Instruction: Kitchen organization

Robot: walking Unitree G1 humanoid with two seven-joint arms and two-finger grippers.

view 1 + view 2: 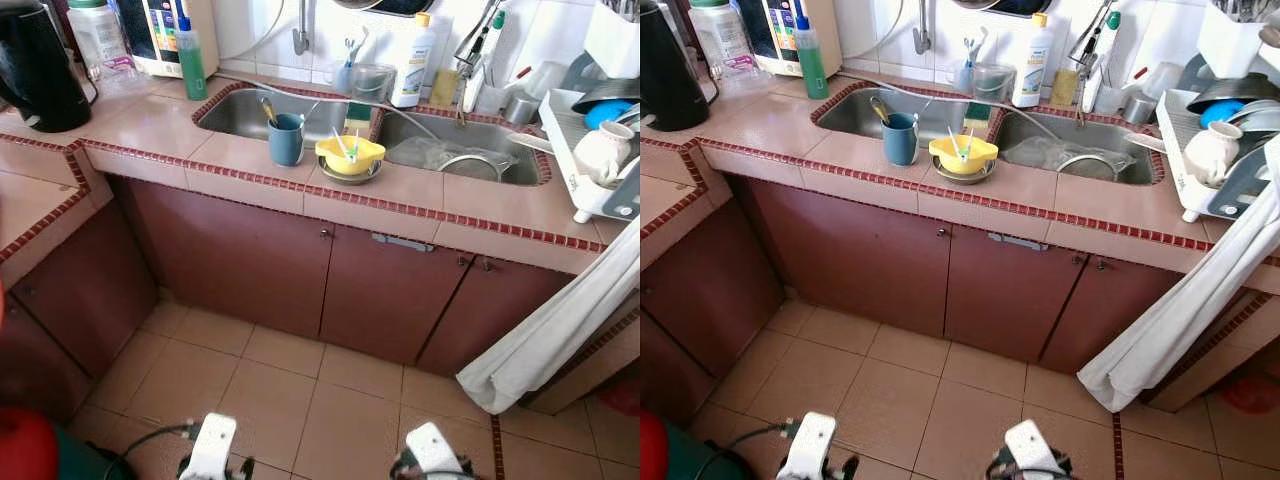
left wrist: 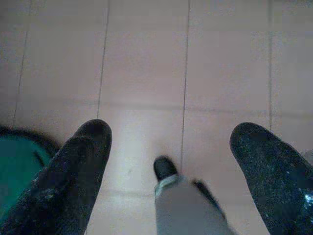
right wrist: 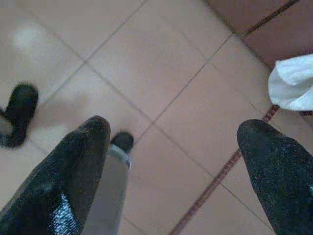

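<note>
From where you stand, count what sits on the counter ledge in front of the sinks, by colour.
Blue: 1, the blue plastic cup
Yellow: 1, the yellow plastic bowl
Silver: 1, the metal bowl under the yellow one
Total: 3

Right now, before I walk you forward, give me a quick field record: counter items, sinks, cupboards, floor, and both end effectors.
counter front edge: blue cup beside yellow bowl
sinks: double basin; right sink holds dishes
back ledge: white bottle, green bottle
far left: black kettle
right: dish rack, white cloth hanging toward the floor
cupboard doors: shut
left end effector: open, low over floor tiles, empty
right end effector: open, low over floor tiles, empty
</note>
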